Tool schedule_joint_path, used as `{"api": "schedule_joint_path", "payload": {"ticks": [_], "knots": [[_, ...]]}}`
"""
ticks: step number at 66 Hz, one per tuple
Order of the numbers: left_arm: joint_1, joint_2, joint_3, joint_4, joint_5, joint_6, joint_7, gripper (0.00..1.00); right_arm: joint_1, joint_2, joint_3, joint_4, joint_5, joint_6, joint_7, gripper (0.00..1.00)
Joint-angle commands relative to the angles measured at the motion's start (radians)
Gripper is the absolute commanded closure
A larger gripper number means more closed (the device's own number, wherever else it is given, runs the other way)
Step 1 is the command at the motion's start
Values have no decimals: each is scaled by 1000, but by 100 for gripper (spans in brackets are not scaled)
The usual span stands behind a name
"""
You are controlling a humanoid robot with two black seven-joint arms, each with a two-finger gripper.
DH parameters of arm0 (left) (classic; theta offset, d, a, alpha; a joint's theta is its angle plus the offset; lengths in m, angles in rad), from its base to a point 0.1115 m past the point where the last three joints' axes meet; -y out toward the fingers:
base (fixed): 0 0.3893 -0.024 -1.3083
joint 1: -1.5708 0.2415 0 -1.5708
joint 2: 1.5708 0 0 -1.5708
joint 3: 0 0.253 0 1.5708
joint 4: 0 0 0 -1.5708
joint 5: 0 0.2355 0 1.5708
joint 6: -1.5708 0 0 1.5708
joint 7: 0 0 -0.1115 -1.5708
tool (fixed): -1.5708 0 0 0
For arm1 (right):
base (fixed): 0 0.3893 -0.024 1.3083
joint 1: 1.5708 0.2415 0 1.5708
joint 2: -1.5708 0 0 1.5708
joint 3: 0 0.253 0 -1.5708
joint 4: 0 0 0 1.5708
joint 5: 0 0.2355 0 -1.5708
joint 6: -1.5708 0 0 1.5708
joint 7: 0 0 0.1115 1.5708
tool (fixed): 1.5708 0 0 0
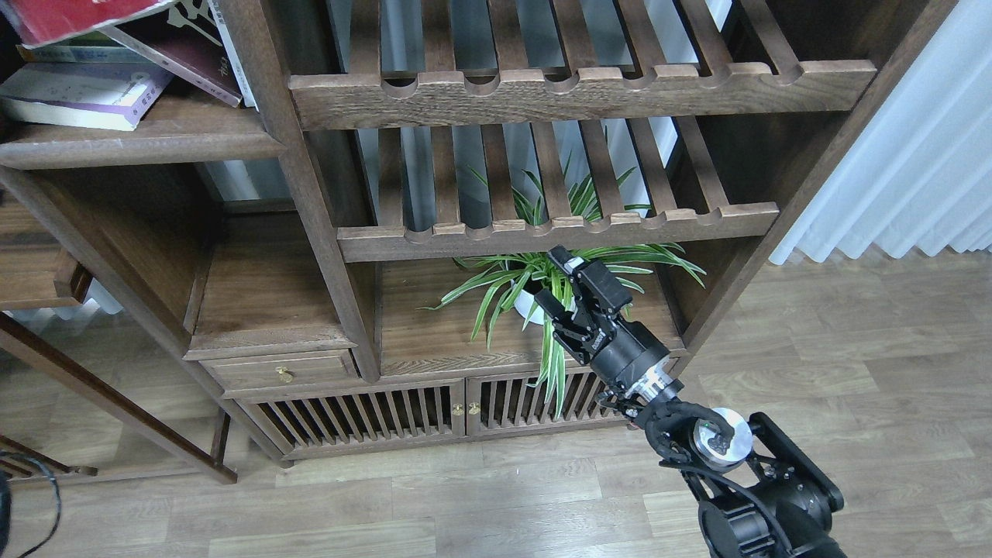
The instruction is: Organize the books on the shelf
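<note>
Several books lie at the top left on the solid dark shelf (pixel 155 141). A thick red book (pixel 70 15) lies tilted on top, cut off by the frame edge. Under it is a thin book with a yellow-green edge (pixel 74 53). A pale lavender-white book (pixel 81 94) lies flat on the board. A dark maroon book (pixel 186 54) leans against the upright post. My right gripper (pixel 552 280) is open and empty. It is low in the middle, in front of a plant and far from the books. My left gripper is out of view.
Two slatted racks (pixel 558 225) with notched front rails fill the bookcase's middle bay. A spider plant in a white pot (pixel 531 304) stands on the lower board behind my gripper. Drawer and slatted cabinet doors (pixel 403 415) below. White curtain (pixel 914 170) at right.
</note>
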Motion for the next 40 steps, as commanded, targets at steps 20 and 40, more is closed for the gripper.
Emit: {"api": "schedule_joint_path", "payload": {"ticks": [20,40], "knots": [[-111,-39,125,28,69,208,-216,100,-3,0,0,2,0,3,0,2],[-172,-37,200,137,69,261,-386,100,-10,0,1,2,0,9,0,2]]}}
